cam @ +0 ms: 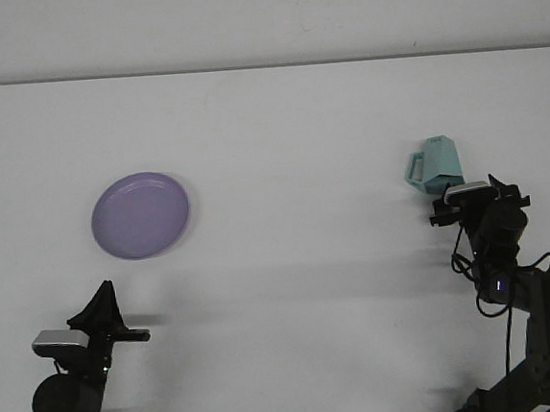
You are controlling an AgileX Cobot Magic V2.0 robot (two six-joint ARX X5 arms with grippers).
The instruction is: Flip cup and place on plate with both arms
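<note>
Front view shows the right gripper (458, 188) at the near lower edge of the teal cup (435, 166), its wrist camera and black body hiding the jaws, so whether they are apart or together cannot be told. The cup lies tipped on the white worktop (277, 119), handle toward the left, narrow end away from the robot. The right arm rises from the near right corner and leans forward to reach the cup. Far to the left of the cup, well apart from it, sits the purple plate (141, 215), flat and bare. The left gripper (102, 300) points forward, nearer than the plate, close to the worktop's near edge; its jaws look together in a single dark point. Nothing lies between cup and plate.
</note>
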